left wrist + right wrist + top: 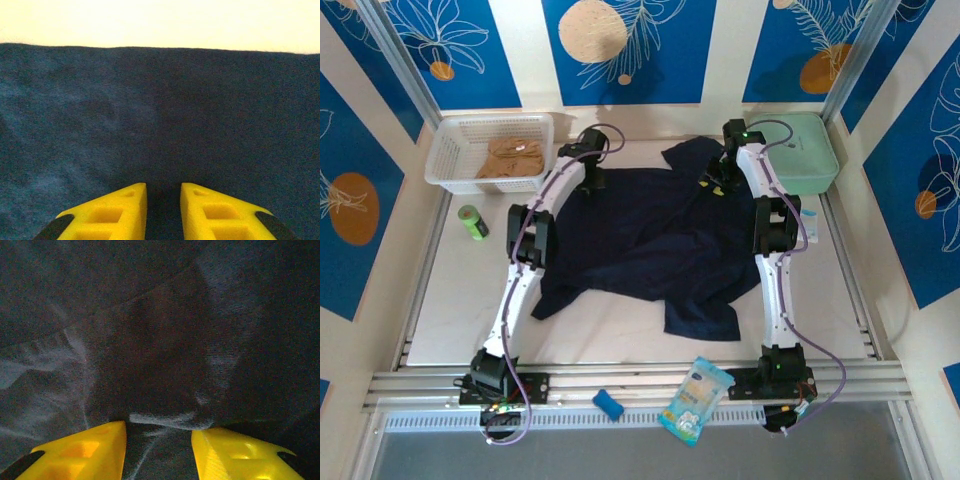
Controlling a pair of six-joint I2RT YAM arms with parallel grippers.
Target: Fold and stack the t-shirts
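Matt, finely knit navy cloth t-shirt [650,240]; white plastic lattice basket [442,160]; glossy crinkled plastic packet [696,400].

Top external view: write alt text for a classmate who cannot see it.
A large dark navy t-shirt lies spread across a pale table, with the left arm and right arm reaching to its far edge. At the far corners sit a white basket holding a tan t-shirt and a mint-green case.

Your table [450,300] carries the navy t-shirt [650,250] beneath your left gripper [594,182] and right gripper [717,186]. The white basket [440,160] and green can [472,222] sit left of the left gripper, and the mint case [810,160] sits right of the right gripper.
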